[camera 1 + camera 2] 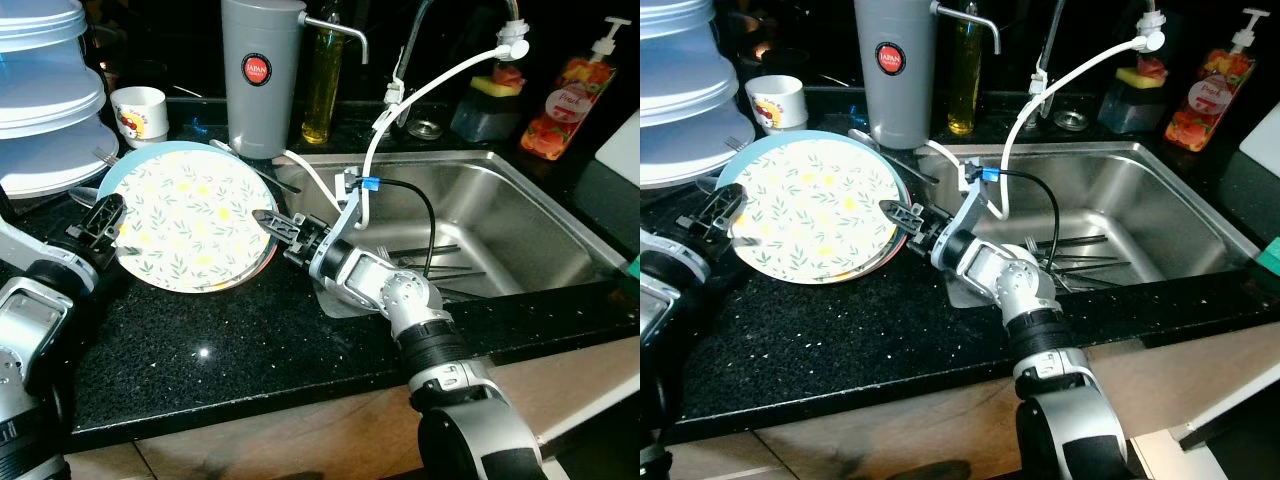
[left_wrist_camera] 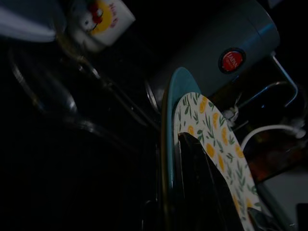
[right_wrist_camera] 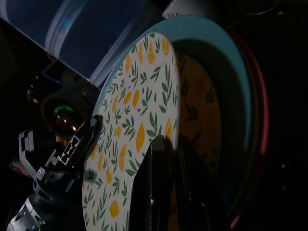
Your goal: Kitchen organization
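A round plate with a lemon-and-leaf pattern (image 1: 190, 215) tops a tilted stack of plates on the black counter (image 1: 220, 340). Beneath it lie teal plates (image 3: 226, 72) and a red-rimmed one (image 3: 257, 91). The lemon plate stands lifted off the teal one along one side. My left gripper (image 1: 105, 225) is shut on its left rim, one finger (image 2: 202, 192) over the plate's face. From the sink side, my right gripper (image 1: 275, 225) is shut on its right rim, fingers (image 3: 156, 187) astride the edge.
A grey canister (image 1: 262, 75), an oil bottle (image 1: 323, 80) and a cartoon mug (image 1: 140, 112) stand behind the plates. Pale stacked tubs (image 1: 45, 100) rise at the far left. The steel sink (image 1: 520, 200) on the right holds cutlery (image 1: 425, 262); a soap bottle (image 1: 565, 100) stands behind it.
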